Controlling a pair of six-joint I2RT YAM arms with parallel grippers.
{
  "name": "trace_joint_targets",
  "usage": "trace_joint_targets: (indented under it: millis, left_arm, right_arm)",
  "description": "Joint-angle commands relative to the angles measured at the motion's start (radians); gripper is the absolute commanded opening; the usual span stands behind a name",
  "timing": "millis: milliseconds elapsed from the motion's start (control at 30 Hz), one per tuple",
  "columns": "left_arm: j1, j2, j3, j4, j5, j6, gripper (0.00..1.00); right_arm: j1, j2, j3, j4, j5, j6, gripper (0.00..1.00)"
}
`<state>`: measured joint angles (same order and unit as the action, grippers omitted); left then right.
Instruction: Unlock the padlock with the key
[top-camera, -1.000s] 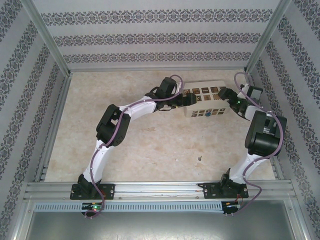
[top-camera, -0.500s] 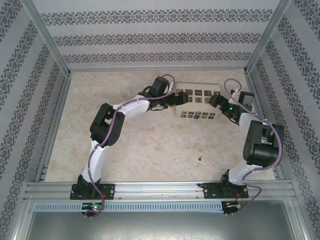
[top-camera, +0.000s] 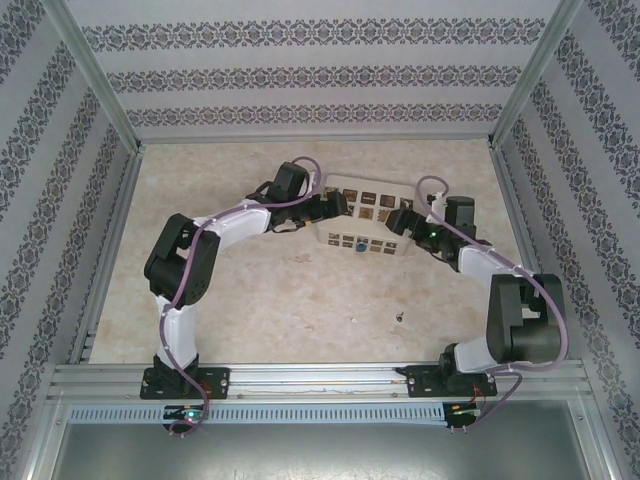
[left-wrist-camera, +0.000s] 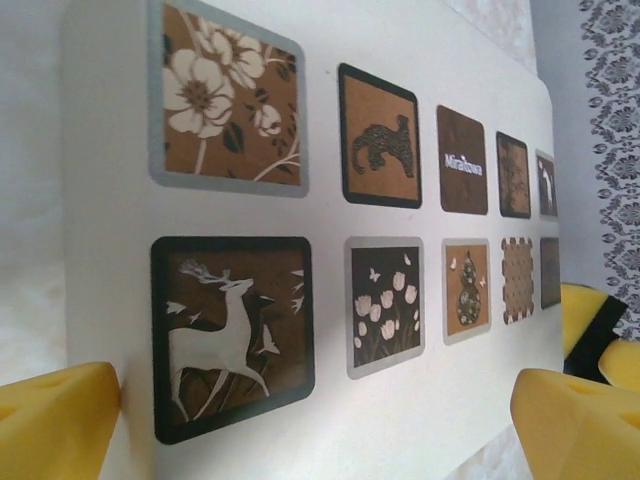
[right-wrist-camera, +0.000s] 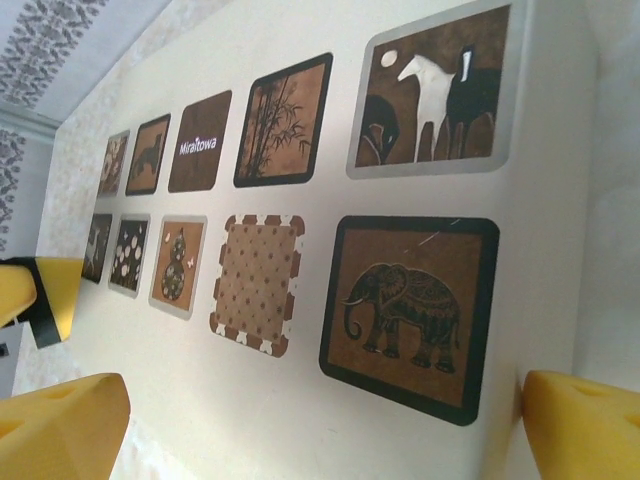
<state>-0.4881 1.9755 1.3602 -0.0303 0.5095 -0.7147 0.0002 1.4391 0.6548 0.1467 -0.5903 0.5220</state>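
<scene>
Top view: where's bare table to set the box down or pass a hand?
Free: the table between the arms, nearer than the box, bare but for the key; the stretch left of the left arm; a strip behind the box. Crowded: the box ends, flanked by left gripper and right gripper; padlock at its near side.

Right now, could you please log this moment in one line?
left gripper, right gripper: open at cream box ends; padlock: box front; key: table

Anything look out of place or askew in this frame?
The key lies alone on the table, apart from both hands: left hand and right hand are open at the ends of the cream box, which sits askew.
</scene>
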Motion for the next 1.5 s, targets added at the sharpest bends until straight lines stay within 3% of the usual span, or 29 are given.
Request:
trace_joint_targets:
  millis: [0,467,833,967,1200,1367,1467]
  left_arm:
    - [-0.002,-0.066,-0.052,0.072,0.04,0.008,1.0]
    - [0.1,-0.141,-0.166,0.098,0.035,0.008,1.0]
    - [0.17,-0.144,-0.176,0.084,0.05,0.024,0.99]
    - [0.201,-0.176,-0.193,0.059,0.04,0.042,0.99]
    - [0.257,-0.303,-0.265,0.042,0.007,0.101,0.99]
    - [0.264,-0.418,-0.348,0.044,-0.031,0.168,0.99]
    - [0.263,-0.479,-0.408,0.065,-0.052,0.19,0.99]
  right_arm:
    - [0.089,-0.048,-0.034,0.037,-0.043,0.046,0.98]
    - [0.345,-0.039,-0.059,0.114,0.158,0.146,0.98]
    - [0.4,0.017,-0.013,0.134,0.29,0.171,0.98]
    - [0.395,-0.037,-0.006,0.033,0.377,0.148,0.98]
    - [0.389,-0.215,0.034,-0.316,0.555,0.061,0.98]
    - [0.392,-0.357,0.084,-0.592,0.611,0.007,0.98]
    - [0.4,-0.401,0.126,-0.752,0.622,-0.011,0.93]
